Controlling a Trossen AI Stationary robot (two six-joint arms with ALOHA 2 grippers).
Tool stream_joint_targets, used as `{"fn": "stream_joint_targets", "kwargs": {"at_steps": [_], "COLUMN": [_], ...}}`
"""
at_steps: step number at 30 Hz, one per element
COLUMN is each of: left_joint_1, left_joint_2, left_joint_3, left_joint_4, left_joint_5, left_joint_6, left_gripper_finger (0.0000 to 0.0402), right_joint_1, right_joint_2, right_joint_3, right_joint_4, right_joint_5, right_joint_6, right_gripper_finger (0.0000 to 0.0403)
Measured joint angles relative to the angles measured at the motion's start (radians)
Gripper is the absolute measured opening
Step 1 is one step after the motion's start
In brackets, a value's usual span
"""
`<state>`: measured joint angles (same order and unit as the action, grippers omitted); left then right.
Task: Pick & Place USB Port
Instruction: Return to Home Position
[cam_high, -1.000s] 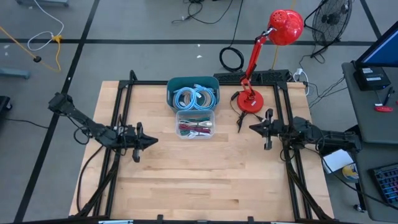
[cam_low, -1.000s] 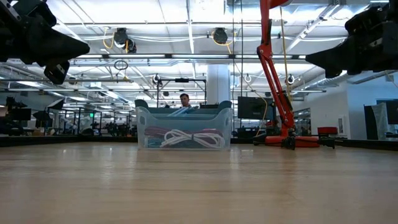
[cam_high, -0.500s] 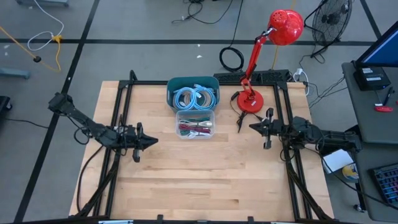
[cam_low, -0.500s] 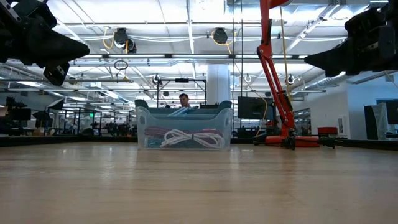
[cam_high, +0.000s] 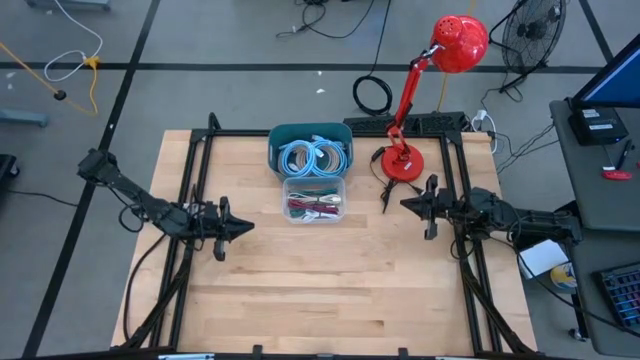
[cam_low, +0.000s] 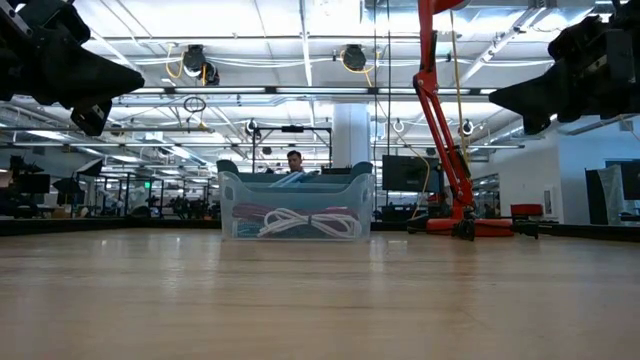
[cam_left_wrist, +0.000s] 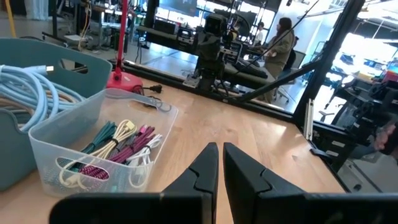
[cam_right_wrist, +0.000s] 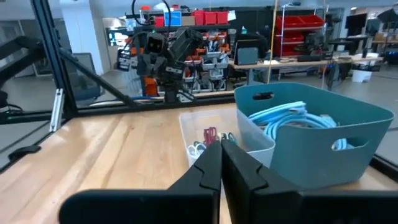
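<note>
A clear plastic bin (cam_high: 314, 199) holds coiled red, green and white USB cables (cam_left_wrist: 115, 149) at the table's far middle. Behind it a teal bin (cam_high: 310, 149) holds light-blue cables (cam_right_wrist: 292, 118). My left gripper (cam_high: 246, 227) hovers shut and empty above the table's left side, pointing right. My right gripper (cam_high: 405, 205) hovers shut and empty above the right side, pointing left. In the wrist views the left gripper's (cam_left_wrist: 220, 155) and the right gripper's (cam_right_wrist: 221, 152) fingertips are nearly closed together.
A red desk lamp (cam_high: 405, 160) stands on the table at the far right, its arm reaching up to the shade (cam_high: 459, 44). A black frame (cam_high: 200, 160) borders the table's sides. Bare wood (cam_high: 320, 290) lies toward the near edge. A person (cam_left_wrist: 283, 37) sits beyond the table.
</note>
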<state>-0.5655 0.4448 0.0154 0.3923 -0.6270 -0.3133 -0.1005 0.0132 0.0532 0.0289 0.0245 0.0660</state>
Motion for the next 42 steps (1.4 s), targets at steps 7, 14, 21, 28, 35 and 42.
{"fn": "stream_joint_targets", "kwargs": {"at_steps": [7, 14, 21, 28, 35, 42], "left_joint_1": [0.000, 0.000, 0.000, 0.000, 0.000, 0.000], "left_joint_2": [0.000, 0.000, 0.000, 0.000, 0.000, 0.000], "left_joint_3": [0.000, 0.000, 0.000, 0.000, 0.000, 0.000], "left_joint_4": [0.000, 0.000, 0.000, 0.000, 0.001, 0.001], "left_joint_5": [0.000, 0.000, 0.000, -0.001, -0.001, -0.002], "left_joint_6": [-0.003, -0.004, -0.004, -0.005, -0.006, -0.006], "left_gripper_finger": [0.0026, 0.0026, 0.0026, 0.0026, 0.0026, 0.0026], "right_joint_1": [0.000, 0.000, 0.000, -0.005, -0.005, -0.005], "right_joint_2": [0.001, 0.001, 0.001, -0.012, -0.011, 0.014], "right_joint_3": [-0.001, -0.001, -0.001, -0.002, -0.009, -0.039], "right_joint_4": [-0.067, 0.106, 0.176, 0.179, 0.186, 0.201], "right_joint_5": [-0.007, 0.005, 0.004, 0.002, 0.001, 0.001], "right_joint_6": [0.002, 0.001, 0.001, 0.001, 0.001, 0.001], "right_gripper_finger": [0.0000, 0.0000, 0.0000, 0.0000, 0.0000, 0.0000]}}
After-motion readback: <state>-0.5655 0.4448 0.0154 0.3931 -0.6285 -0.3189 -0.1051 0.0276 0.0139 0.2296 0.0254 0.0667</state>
